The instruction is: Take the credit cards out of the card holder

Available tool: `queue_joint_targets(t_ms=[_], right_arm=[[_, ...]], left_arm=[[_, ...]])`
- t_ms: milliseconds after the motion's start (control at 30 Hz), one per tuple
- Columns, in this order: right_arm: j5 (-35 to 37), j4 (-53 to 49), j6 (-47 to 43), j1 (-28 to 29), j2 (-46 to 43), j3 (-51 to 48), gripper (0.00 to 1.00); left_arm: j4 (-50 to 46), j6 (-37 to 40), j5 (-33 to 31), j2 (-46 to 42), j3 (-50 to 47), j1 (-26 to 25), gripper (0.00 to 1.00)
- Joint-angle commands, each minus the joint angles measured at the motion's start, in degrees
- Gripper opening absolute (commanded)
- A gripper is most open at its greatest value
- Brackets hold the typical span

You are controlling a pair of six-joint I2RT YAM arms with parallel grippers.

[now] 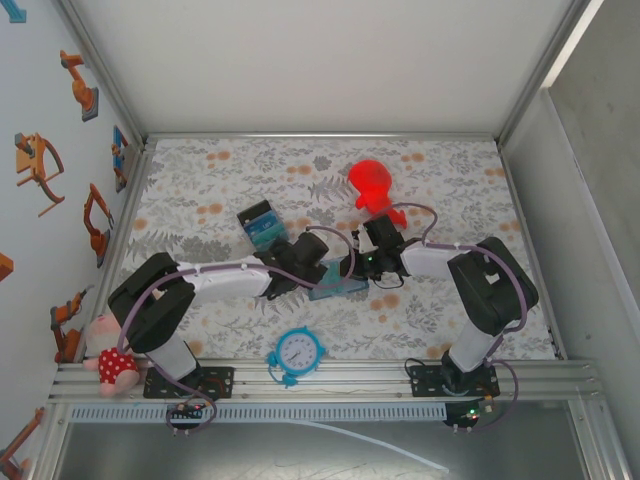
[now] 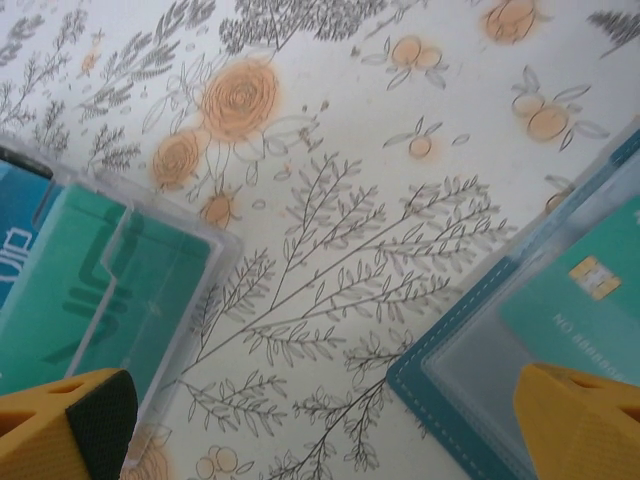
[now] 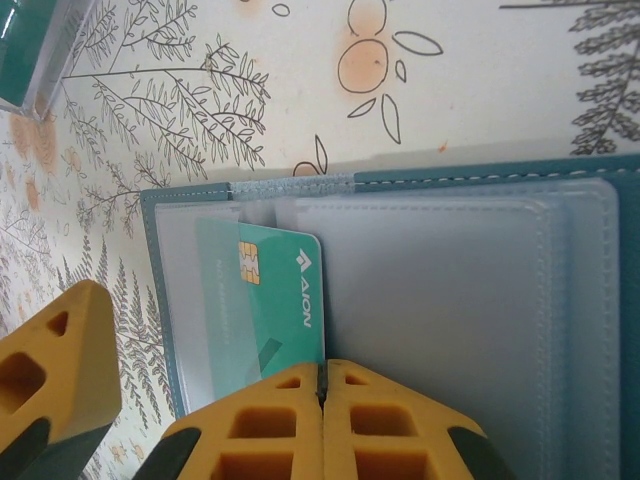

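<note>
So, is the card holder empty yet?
No, a green chip card sits in a clear sleeve of the open card holder.

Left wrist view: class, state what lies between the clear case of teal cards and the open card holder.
Only bare floral tablecloth separates the clear case from the card holder, as the left wrist view shows.

I have the left arm (image 1: 225, 280) reaching right and the right arm (image 1: 440, 262) reaching left, so both wrists nearly meet mid-table. The left gripper (image 2: 320, 430) points down, jaws spread wide. The right gripper (image 3: 322, 400) points down, fingers pressed tight together.
</note>
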Motion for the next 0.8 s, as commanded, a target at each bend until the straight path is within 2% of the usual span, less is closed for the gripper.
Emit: queue_joint_targets(t_ms=[0,300,533,767], right_arm=[[1.7,-1.8,-1.3,-0.5,-0.9,1.1,0.00],[2.6,-3.2,-2.1,-0.5,-1.2,1.7,0.00],[5.8,-8.3,-5.2,-0.5,-2.0,4.0,0.00],[5.7,-9.9,-6.2,-0.6,-2.2,6.0,0.00]], left_arm=[[1.1,2.2,0.7,2.3,2.2,-0.8,0.97],[1.6,2.9,1.0,6.2,3.2,-1.2,0.97],[1.2,2.9,0.6,6.1,2.4,-1.2,0.97],[1.1,2.9,0.5,6.4,2.4,-1.2,0.97]])
